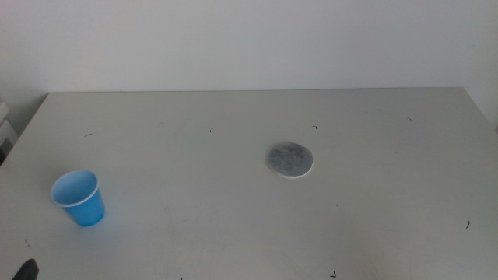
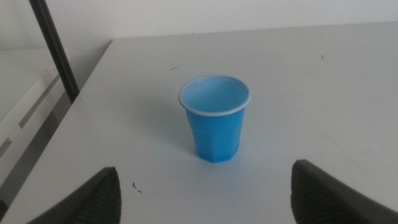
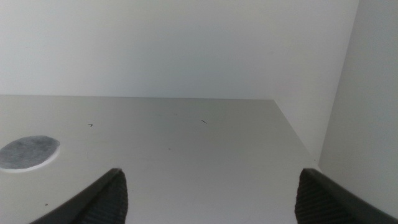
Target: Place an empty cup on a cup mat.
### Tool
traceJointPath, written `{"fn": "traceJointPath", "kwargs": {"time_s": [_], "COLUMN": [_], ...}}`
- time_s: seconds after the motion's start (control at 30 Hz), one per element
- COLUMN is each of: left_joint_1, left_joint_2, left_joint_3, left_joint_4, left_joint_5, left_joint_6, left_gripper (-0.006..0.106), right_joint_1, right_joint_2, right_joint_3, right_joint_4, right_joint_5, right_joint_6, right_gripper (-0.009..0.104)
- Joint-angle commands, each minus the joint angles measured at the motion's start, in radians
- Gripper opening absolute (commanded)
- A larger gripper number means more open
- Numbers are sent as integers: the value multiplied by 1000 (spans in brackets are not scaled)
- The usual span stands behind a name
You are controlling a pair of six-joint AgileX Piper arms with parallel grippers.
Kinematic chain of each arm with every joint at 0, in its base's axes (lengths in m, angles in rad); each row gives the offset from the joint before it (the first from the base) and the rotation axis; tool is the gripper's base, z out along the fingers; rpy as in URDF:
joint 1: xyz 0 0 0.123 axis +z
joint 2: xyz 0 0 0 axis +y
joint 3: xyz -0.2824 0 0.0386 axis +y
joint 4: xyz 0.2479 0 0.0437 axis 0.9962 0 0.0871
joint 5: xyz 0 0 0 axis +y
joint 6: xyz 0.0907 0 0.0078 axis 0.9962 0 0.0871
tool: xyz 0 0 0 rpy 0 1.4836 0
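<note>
Upright cup (empty) near left, well apart from cup mat

Little of the robot shows. The left gripper appears only as two dark, near-black jaw tips with a matte finish, each a rounded wedge sloping up to a blunt corner. The right gripper looks the same: two dark charcoal wedges with softly rounded tops. In the middle view, a small dark tip at about 7 o'clock is possibly part of the left gripper. No cables, screws or markings are visible.
</note>
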Motion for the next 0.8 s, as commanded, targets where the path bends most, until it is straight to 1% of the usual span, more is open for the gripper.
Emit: {"fn": "traceJointPath", "kwargs": {"time_s": [0.0, 0.23, 0.57, 0.77], "left_joint_1": [1, 1, 1, 1], "left_joint_2": [-11, 68, 238, 390], "left_joint_3": [-70, -265, -542, -746], "left_joint_4": [-2, -2, -2, -11], "left_joint_5": [-66, 43, 105, 258], "left_joint_6": [-9, -9, -21, -28], "left_gripper": [105, 105, 105, 105], "right_joint_1": [0, 0, 0, 0], "right_joint_2": [-26, -26, -26, -26], "right_joint_3": [-8, -8, -8, -8], "right_joint_4": [-14, -14, -14, -14], "right_joint_5": [-75, -75, -75, -75], "right_joint_6": [-5, -5, -5, -5], "right_gripper": [94, 94, 94, 94]}}
